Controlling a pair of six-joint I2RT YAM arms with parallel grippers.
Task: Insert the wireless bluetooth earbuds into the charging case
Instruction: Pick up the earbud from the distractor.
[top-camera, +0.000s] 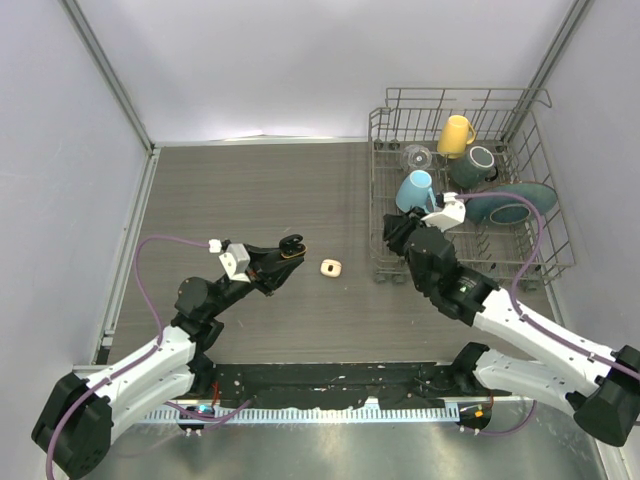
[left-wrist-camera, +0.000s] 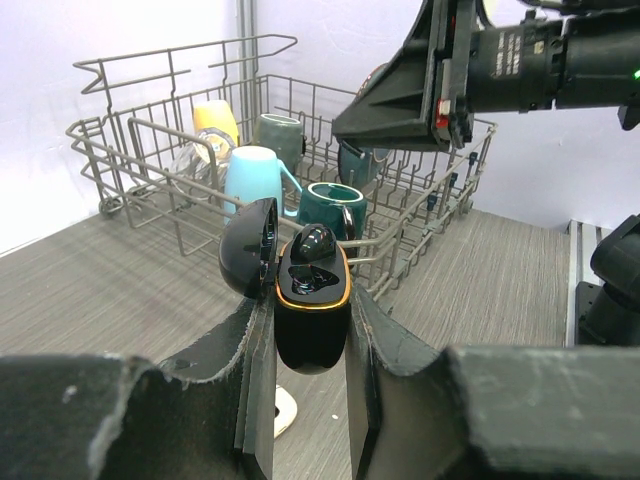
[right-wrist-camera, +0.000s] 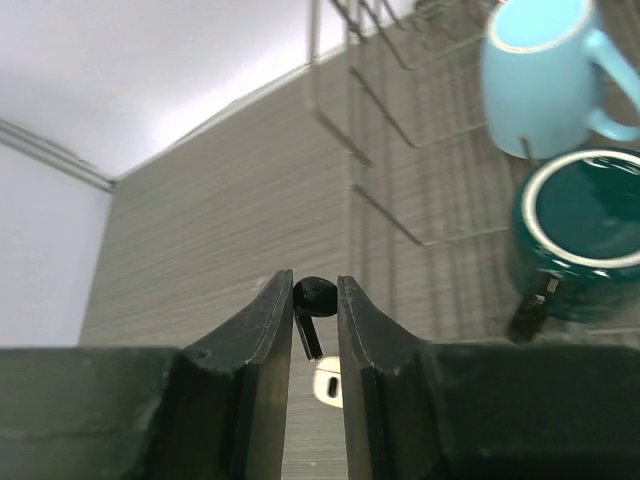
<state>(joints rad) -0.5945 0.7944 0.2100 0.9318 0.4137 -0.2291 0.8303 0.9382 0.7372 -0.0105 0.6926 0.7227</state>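
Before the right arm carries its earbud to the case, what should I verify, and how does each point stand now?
1. Black earbud pinched in right gripper: ok.
2. Black case clamped in left gripper: ok.
3. Lid open: ok.
4. Free slot in the case: cannot tell; a seated earbud seems to fill one place.
5. Held earbud above the case opening: not ok; the two grippers are well apart.

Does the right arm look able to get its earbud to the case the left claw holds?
Likely yes: the case sits lid-open in the left claw, the right claw grips a black earbud, and the gap between them looks free.
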